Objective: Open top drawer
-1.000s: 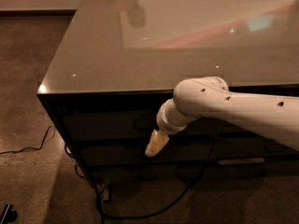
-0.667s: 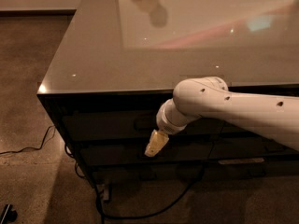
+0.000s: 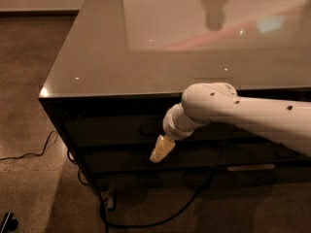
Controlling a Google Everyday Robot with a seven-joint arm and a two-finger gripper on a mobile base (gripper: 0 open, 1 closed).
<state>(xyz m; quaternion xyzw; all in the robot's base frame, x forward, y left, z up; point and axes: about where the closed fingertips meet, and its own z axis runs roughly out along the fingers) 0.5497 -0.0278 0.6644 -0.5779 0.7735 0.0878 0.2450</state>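
The dark table (image 3: pixel 97 57) fills the upper frame, its glossy grey top catching pale reflections. My white arm (image 3: pixel 243 113) reaches in from the right edge of the frame and bends down over the table's front edge. Directly under that edge lies the top drawer (image 3: pixel 107 130), a dark brown front whose long axis runs left to right across the middle of the frame. It sits flush and closed, with a second drawer front (image 3: pixel 121 160) below it. My gripper (image 3: pixel 160 149) hangs at centre frame before the top drawer's lower edge, its cream tip pointing down and to the left. Whether it is open or closed I cannot tell from this angle, and it holds nothing that I can see. The drawer's small handle (image 3: pixel 147 128) shows only faintly in the shadow, just up and to the left of the tip. I judge that the tip must rise to that handle before any pull toward the bottom of the frame.
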